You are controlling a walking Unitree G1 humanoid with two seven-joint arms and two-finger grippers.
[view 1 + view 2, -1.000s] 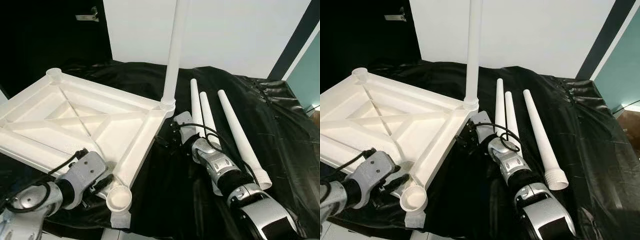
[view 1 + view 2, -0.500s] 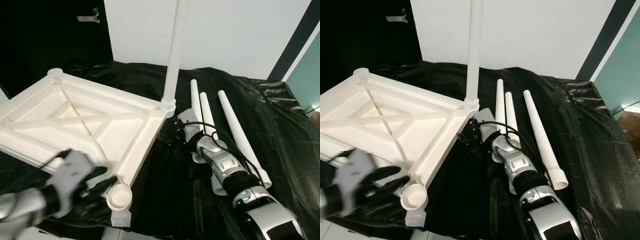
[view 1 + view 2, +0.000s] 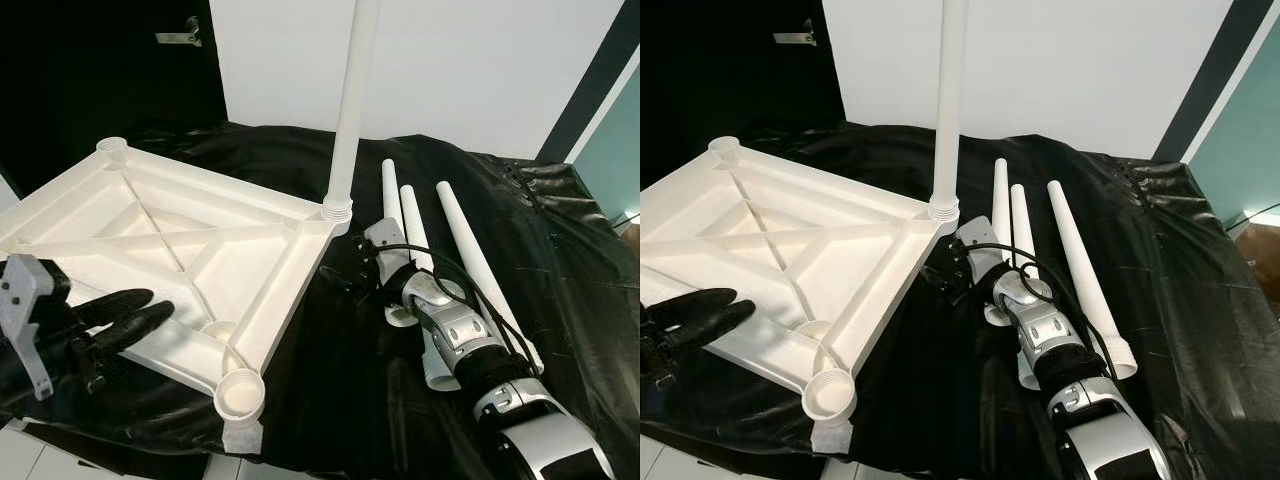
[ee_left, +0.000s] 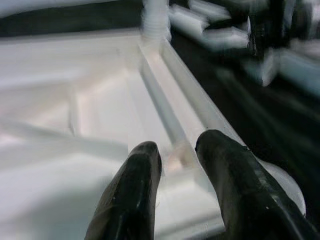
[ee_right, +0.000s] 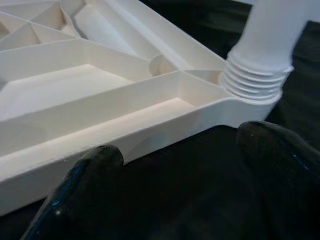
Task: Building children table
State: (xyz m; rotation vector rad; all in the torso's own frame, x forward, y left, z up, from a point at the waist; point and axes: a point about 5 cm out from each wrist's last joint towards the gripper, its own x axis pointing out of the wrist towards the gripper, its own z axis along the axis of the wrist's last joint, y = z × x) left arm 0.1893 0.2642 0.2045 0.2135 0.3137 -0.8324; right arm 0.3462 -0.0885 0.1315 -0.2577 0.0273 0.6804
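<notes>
Withdrawn from the near corner socket (image 3: 239,393), the left gripper (image 3: 135,315) is now seen back over the near edge of the upturned tabletop (image 3: 160,240), its fingers (image 4: 131,195) slightly parted and holding nothing; the right gripper (image 5: 170,185) has been shifted little, its fingers spread and empty just beside the corner where one leg (image 3: 347,110) is screwed upright; three loose legs (image 3: 460,250) lie on the black-draped worktop (image 3: 560,260); the near socket is judged free for the next leg.
</notes>
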